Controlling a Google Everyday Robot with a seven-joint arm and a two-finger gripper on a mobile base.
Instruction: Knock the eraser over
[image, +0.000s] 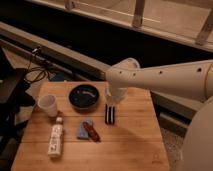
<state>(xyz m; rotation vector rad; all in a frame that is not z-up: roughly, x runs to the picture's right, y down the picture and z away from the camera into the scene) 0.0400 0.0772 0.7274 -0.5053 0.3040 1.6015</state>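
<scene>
Scanning L to R across the wooden tabletop (135, 145): a white cup (48, 105) sits near the left edge, w/ a white bottle (55, 140) lying flat in front of it, cap end toward the cup. Next over, a dark bowl (84, 96) toward the back, and nearer me a blue and red item (87, 129) lying flat, well apart from the bottle.

Then the bit that matters. The tool's fingers, black w/ white stripes, are right of the bowl and just up-right of the blue and red item, roughly over mid-tabletop.

The tool (113, 101) hangs off the white arm (165, 80), which reaches in from the right. It points down, well clear of the table. The tool is pressed together.

So the key relation, as I judge it: the tool is held above the table, and no eraser shows straight below it. If the eraser's upright, a short sideways or forward nudge at the top should tip it. The blue and red item is to the tool's left; the right side has open wood.
</scene>
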